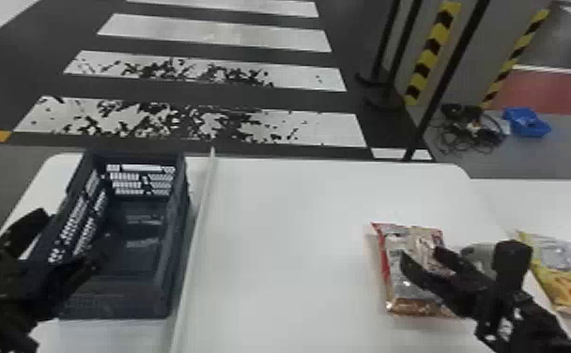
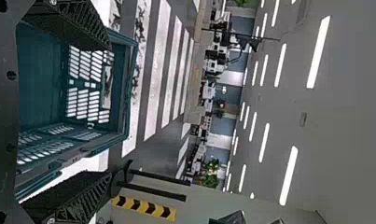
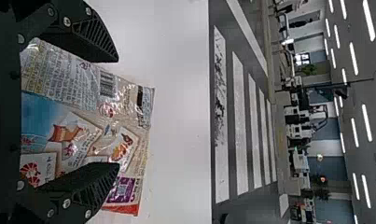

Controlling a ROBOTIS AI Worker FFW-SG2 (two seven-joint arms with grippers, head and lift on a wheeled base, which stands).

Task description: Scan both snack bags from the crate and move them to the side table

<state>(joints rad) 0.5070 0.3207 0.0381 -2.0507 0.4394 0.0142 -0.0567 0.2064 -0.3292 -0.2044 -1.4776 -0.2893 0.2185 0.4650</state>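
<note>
A red-edged snack bag (image 1: 395, 277) lies flat on the white table, partly under my right gripper (image 1: 421, 257). In the right wrist view my right gripper (image 3: 116, 112) is open, with the printed snack bag (image 3: 90, 119) showing between and beyond its fingers. Farther right in the head view lies a yellow and clear snack bag (image 1: 568, 267). The dark crate (image 1: 176, 234) stands on the left, with my left gripper (image 1: 72, 238) over its near left side. Seen from the left wrist, my left gripper (image 2: 109, 111) is open before the crate (image 2: 129, 88), holding nothing.
A pale raised strip (image 1: 197, 225) runs along the white tabletop (image 1: 289, 244) beside the crate. Another white surface (image 1: 543, 197) adjoins on the right. A grey rounded object (image 1: 479, 256) shows behind my right gripper. Dark poles (image 1: 444, 84) stand beyond the table.
</note>
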